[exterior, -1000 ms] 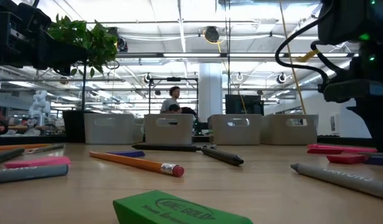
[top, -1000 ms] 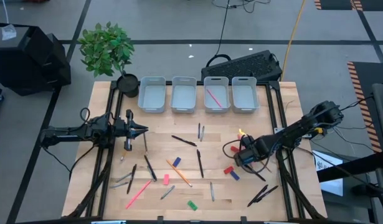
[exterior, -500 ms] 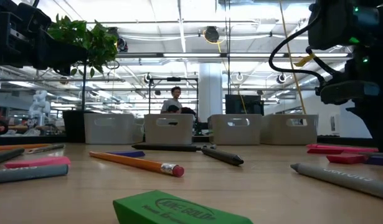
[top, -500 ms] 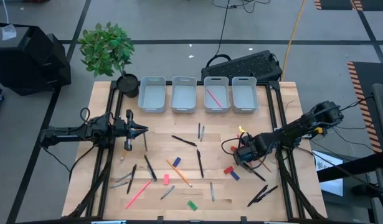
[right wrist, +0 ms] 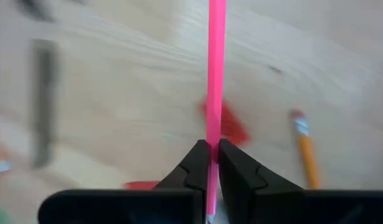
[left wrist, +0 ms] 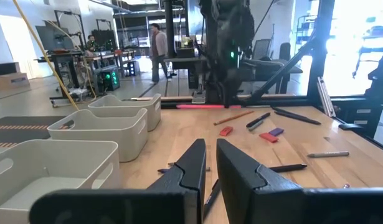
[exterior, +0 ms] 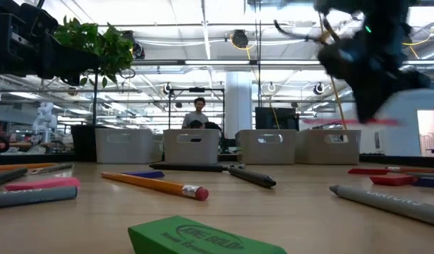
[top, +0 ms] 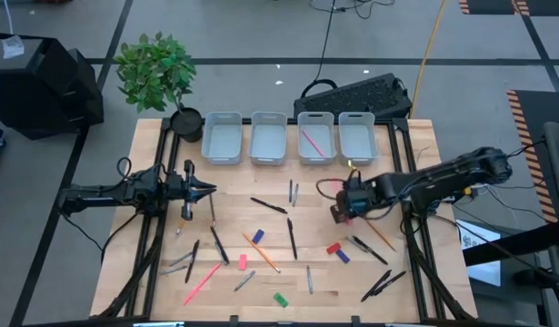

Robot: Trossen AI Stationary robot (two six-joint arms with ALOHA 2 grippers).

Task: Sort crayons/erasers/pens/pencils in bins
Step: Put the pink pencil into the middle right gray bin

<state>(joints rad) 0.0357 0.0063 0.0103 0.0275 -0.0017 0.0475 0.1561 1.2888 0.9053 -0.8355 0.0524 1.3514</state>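
Note:
My right gripper (top: 343,207) hangs above the table's right middle, shut on a thin pink stick (exterior: 351,121) that floats level over the table. My left gripper (top: 208,190) waits at the left, slightly open and holding nothing (left wrist: 207,163). Four pale bins (top: 223,138) (top: 268,138) (top: 315,138) (top: 357,138) line the far edge; the third holds another pink stick (top: 312,141). Pens, pencils and crayons lie flat across the middle, among them an orange pencil (top: 261,252). A red eraser (top: 334,247), blue erasers (top: 343,257) (top: 257,236), a pink one (top: 243,262) and a green one (top: 280,298) lie flat. My right gripper pinches the pink stick between its two fingers near one of its ends (right wrist: 213,152). The fingers come from above and lie across the stick. Most of the stick's length (right wrist: 215,56) juts out to one side, level and lifted clear of the table.
A potted plant (top: 156,73) stands at the far left corner beside the bins. A black case (top: 356,95) lies behind the bins. Dark pens (top: 384,283) lie near the front right, and an orange pencil (top: 381,234) lies below the right arm.
My right gripper has risen and gone toward the far edge and a little to the left. It has carried the pink stick from the table top up into the air, where the stick now hangs level.

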